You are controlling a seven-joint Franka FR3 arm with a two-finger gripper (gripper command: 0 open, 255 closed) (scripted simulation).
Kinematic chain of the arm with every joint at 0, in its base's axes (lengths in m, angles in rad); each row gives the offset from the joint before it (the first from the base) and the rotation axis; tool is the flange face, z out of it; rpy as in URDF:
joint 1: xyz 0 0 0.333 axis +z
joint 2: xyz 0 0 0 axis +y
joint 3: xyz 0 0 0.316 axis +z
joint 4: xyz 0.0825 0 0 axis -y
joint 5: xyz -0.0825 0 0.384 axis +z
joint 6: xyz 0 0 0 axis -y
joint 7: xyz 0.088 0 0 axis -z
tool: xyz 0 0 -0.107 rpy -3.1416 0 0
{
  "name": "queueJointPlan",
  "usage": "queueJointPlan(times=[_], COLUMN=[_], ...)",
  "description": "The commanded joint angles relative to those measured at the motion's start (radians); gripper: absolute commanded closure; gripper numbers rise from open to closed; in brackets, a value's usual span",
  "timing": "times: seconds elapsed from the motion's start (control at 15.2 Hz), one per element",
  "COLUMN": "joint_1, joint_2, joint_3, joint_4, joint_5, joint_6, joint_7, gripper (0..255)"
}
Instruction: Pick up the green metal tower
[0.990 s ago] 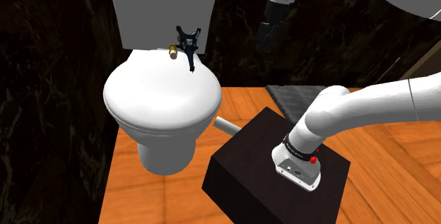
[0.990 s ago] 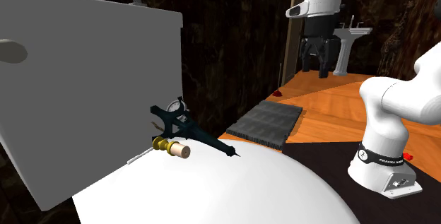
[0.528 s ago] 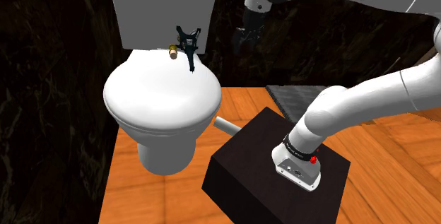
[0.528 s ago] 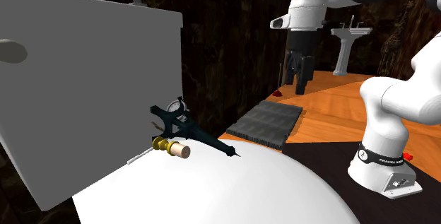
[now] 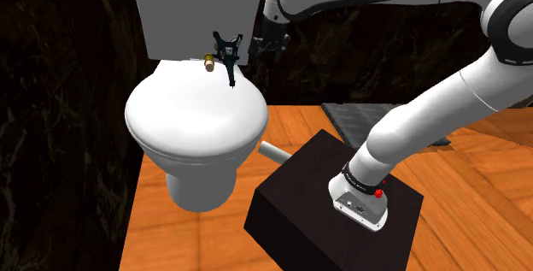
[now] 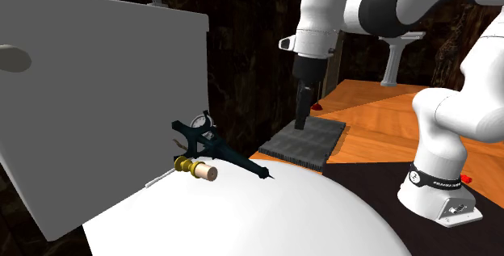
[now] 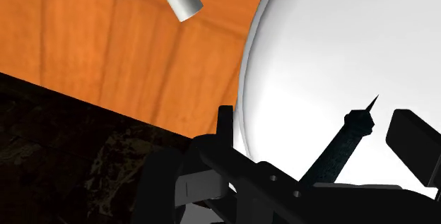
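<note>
The dark green, metal-looking lattice tower point(image 6: 218, 151) lies on its side at the rear edge of the closed white toilet lid point(image 5: 192, 120). Its wide base sits just beside the white cistern point(image 6: 97, 93) and its spire points out over the lid. Just beside the base, also at the lid's rear edge, lies a small brass-and-tan cylinder like a stopper point(image 6: 198, 168).

The all-black two-finger gripper point(image 6: 300, 123) hangs pointing downward off the lid's edge, on the shoulder view's right of the tower and apart from it. In the wrist view its fingers point(image 7: 413, 141) stand spread with nothing held, and the tower shows beyond them on the lid.

A dark grey ribbed mat point(image 6: 307, 141) lies on the orange wooden floor point(image 5: 461, 201). A grey pipe point(image 5: 275, 151) juts out between the toilet and the dark box stand point(image 5: 295, 188).
</note>
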Motion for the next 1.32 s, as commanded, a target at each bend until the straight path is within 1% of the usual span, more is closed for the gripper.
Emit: queueJointPlan(times=[0.0,0.26,0.46,0.66,0.86,1.25], joint_1=[-0.015,-0.039,-0.049,-0.047,-0.035,-0.031], joint_2=[0.067,0.210,0.320,0.429,0.531,0.564], joint_3=[0.019,0.051,0.063,0.062,0.049,0.040], joint_4=[0.033,0.124,0.208,0.305,0.408,0.370], joint_5=[-0.027,-0.103,-0.175,-0.250,-0.317,-0.345], joint_6=[0.054,0.135,0.177,0.201,0.211,0.278], joint_7=[0.062,0.195,0.299,0.399,0.486,0.516], gripper=[0,0,0,0,0,0])
